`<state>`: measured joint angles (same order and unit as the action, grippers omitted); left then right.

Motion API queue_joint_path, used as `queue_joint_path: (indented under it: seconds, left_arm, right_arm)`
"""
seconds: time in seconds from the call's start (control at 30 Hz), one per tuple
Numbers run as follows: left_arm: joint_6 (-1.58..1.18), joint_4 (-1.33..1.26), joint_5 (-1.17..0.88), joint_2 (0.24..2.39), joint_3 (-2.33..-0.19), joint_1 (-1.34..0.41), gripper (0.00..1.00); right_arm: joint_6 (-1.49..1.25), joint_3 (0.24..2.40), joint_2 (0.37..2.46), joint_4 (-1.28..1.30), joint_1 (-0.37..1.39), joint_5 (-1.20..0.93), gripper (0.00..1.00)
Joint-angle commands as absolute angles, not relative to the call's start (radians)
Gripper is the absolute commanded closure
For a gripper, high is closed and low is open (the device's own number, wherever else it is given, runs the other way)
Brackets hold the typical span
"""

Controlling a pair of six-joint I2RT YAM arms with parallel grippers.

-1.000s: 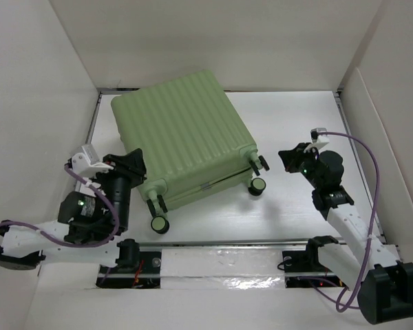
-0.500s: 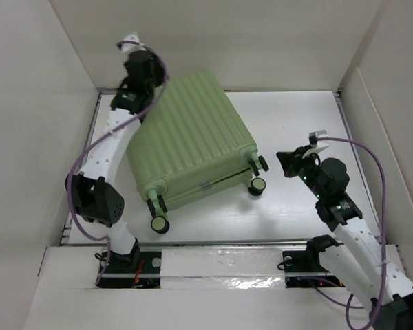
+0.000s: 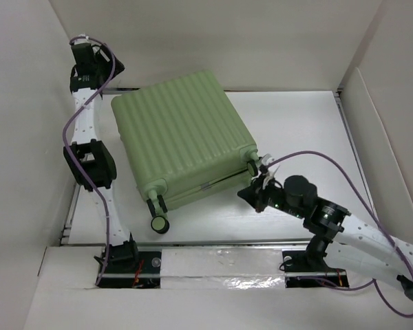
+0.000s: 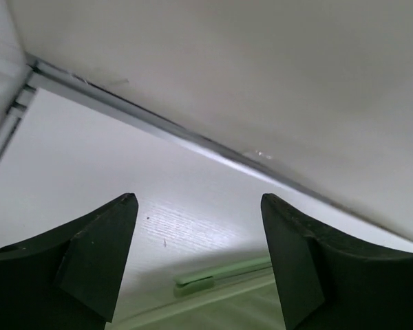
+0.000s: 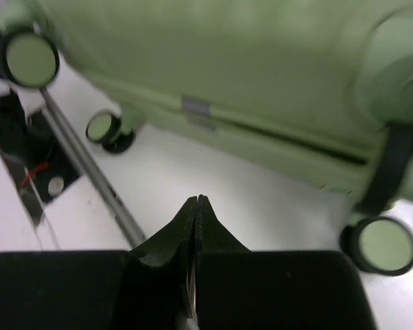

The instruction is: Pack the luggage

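One luggage, two arms: left gripper high in far left corner, wide apart; right gripper raised by a wheel, pinched together, empty

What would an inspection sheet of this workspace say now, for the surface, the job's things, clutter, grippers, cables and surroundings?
Surface: white table, bare around the case.
Job's things: pale green luggage, closed, lying flat with its ribbed shell up and its wheels toward the near edge.
Clutter: nothing seen.
Grippers: left gripper open and empty, raised near the far left corner, past the luggage. Right gripper shut and empty, raised over the table beside the wheel end of the luggage; contact cannot be told.
Cables: purple cable along the left arm; another purple cable arcs over the right arm.
Surroundings: plain white walls on three sides.
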<state>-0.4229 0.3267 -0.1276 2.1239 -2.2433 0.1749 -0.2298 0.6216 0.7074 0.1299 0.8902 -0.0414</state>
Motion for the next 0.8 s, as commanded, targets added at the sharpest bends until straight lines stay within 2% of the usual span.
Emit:
queue_joint_path:
  seconds: [0.0,0.13,0.37,0.43,0.53,0.67,0.73,0.77]
  left_arm:
    - [-0.39,0.313,-0.334,2.229,-2.302,0.206,0.3]
    - [-0.388,0.244,-0.495,2.344,-2.339,0.216,0.26]
    - [-0.379,0.184,-0.73,2.5,-2.355,0.207,0.25]
    - [-0.341,0.187,-0.727,2.494,-2.315,0.172,0.26]
    - [-0.333,0.013,-0.722,2.38,-2.066,0.14,0.25]
    - [-0.532,-0.36,-0.719,2.138,-1.572,0.13,0.29]
    - [-0.577,-0.498,-0.611,2.05,-1.426,0.121,0.33]
    - [-0.628,-0.631,-0.538,1.951,-1.255,0.121,0.33]
  right_arm:
    - [-0.271,0.586,0.755,0.164,0.989,0.124,1.0]
    - [-0.293,0.58,0.865,0.114,0.958,0.233,1.0]
    - [-0.275,0.662,1.158,-0.072,0.76,0.134,1.0]
    - [-0.27,0.718,1.254,-0.121,0.749,0.132,1.0]
    - [-0.276,0.758,1.345,-0.239,0.706,0.156,1.0]
    - [-0.264,0.849,1.429,-0.282,0.655,0.144,1.0]
    - [-0.259,0.883,1.445,-0.282,0.624,0.135,1.0]
    - [-0.246,0.902,1.459,-0.31,0.603,0.114,1.0]
